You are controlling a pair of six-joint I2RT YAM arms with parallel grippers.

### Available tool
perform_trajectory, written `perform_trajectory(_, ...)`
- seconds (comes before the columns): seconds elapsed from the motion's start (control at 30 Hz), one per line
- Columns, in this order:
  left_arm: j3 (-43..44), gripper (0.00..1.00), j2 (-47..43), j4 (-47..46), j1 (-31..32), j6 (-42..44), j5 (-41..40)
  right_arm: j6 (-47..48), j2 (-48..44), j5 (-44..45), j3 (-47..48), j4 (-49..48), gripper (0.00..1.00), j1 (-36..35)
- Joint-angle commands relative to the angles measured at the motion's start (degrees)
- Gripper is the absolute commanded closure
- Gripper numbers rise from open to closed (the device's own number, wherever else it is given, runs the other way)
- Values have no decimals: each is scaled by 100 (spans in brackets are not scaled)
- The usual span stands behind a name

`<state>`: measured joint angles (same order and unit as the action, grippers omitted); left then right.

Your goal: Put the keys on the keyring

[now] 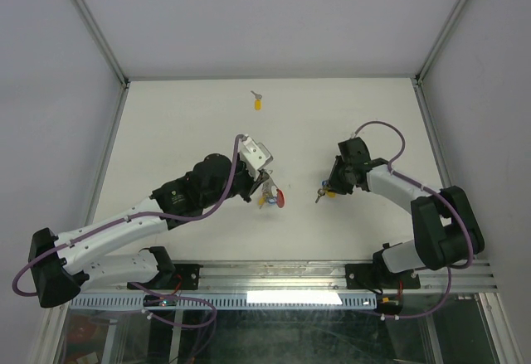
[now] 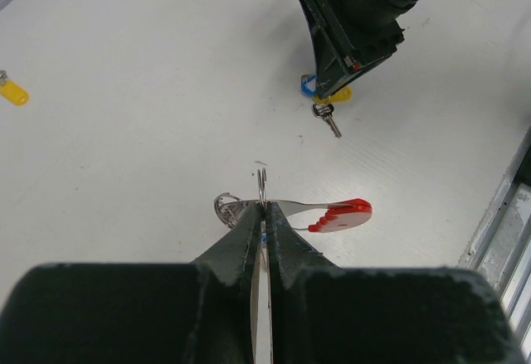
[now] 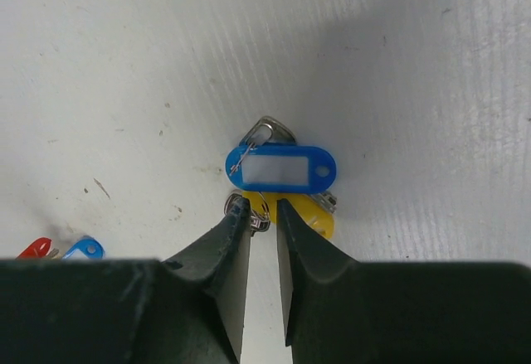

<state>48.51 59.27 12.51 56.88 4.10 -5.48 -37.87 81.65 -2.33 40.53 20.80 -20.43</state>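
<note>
The left gripper [image 2: 264,211], two matte black plastic fingers tapering to blunt wedges, is clenched tight on the keyring [image 2: 332,215]. It pinches a thin silver wire ring that stands on edge just above the fingertips. On one side of the pinch sits a small tangle of further wire loops. On the other, a slim bright metal neck leads to a flat, curved red plastic strip with a stepped, ridged edge. The keyring is over the white table [image 1: 182,132], near its middle; whether the strip touches the surface cannot be told. The right gripper [image 3: 261,216], with the same black wedge fingers, points down at a cluster of keys [image 2: 326,118], well apart from the keyring on the right side. Its jaws stand a narrow slit apart, with a bit of silver ring by one fingertip; whether they pinch that metal cannot be told. Just beyond the tips lies a glossy blue tag [image 3: 280,169], a rounded oblong with a pale label window and a hole at one end. It overlaps a yellow tag [image 3: 319,216] of similar shape, with a silver key head and a fine wire loop poking out behind. Far across the table a lone key [image 1: 257,101] with a yellow head lies by itself. The table is matte, faintly ribbed and lightly scuffed.
</note>
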Motion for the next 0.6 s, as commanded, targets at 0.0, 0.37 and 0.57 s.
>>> perform_trajectory(0.0, 311, 100, -29, -187, -72, 100, 99, 25, 33, -76, 28, -198, 79, 39)
perform_trajectory(0.37, 325, 100, -4, -141, -72, 104, 152, 51, 0, -211, -7, -190, 79, 47)
perform_trajectory(0.57, 344, 100, 39, -138, -70, 117, 195, 51, -134, -261, 15, -151, 79, 47)
